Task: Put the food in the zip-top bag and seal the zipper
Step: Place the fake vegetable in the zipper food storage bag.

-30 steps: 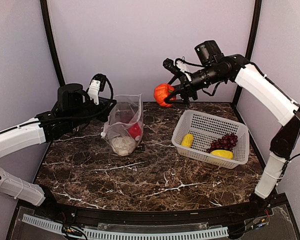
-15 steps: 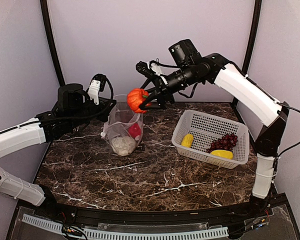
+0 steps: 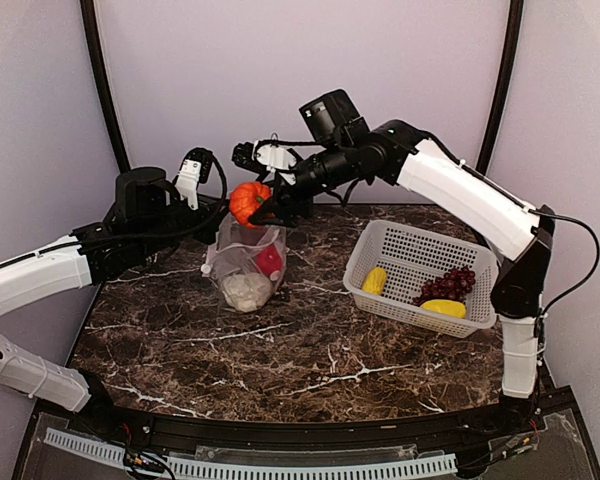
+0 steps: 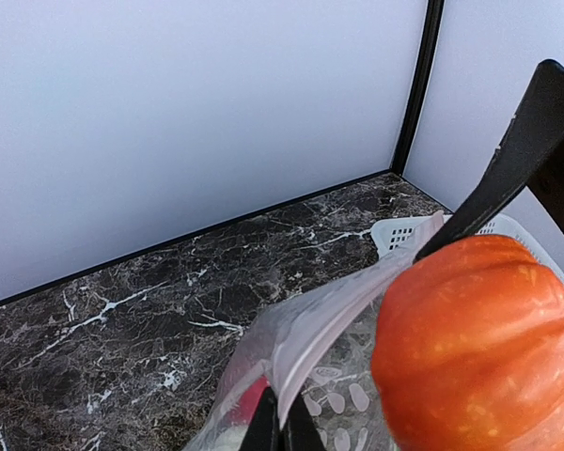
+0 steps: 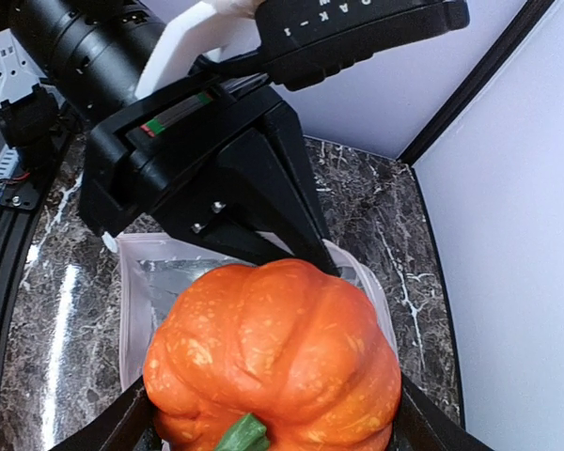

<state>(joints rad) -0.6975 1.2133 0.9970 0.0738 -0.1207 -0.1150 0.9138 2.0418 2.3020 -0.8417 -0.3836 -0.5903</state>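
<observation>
The clear zip-top bag (image 3: 250,250) stands upright at the back left, mouth up. My left gripper (image 4: 280,427) is shut on its rim by the pinkish zipper (image 4: 357,287). Inside lie a white-green cabbage (image 3: 245,290) and a red pepper (image 3: 270,262). My right gripper (image 3: 252,205) is shut on an orange toy pumpkin (image 5: 273,362), hanging just above the bag's mouth (image 5: 141,282). Two yellow pieces (image 3: 376,281) (image 3: 444,308) and dark purple grapes (image 3: 450,284) lie in the basket.
A white perforated basket (image 3: 430,232) sits at the right on the dark marble table (image 3: 310,350). Purple walls with black corner posts close in the back and sides. My left arm's wrist (image 5: 94,47) sits close to the left of the bag.
My right arm has swung left with the pumpkin, from near the basket's far corner to over the bag's mouth. The left arm and bag have stayed still.
</observation>
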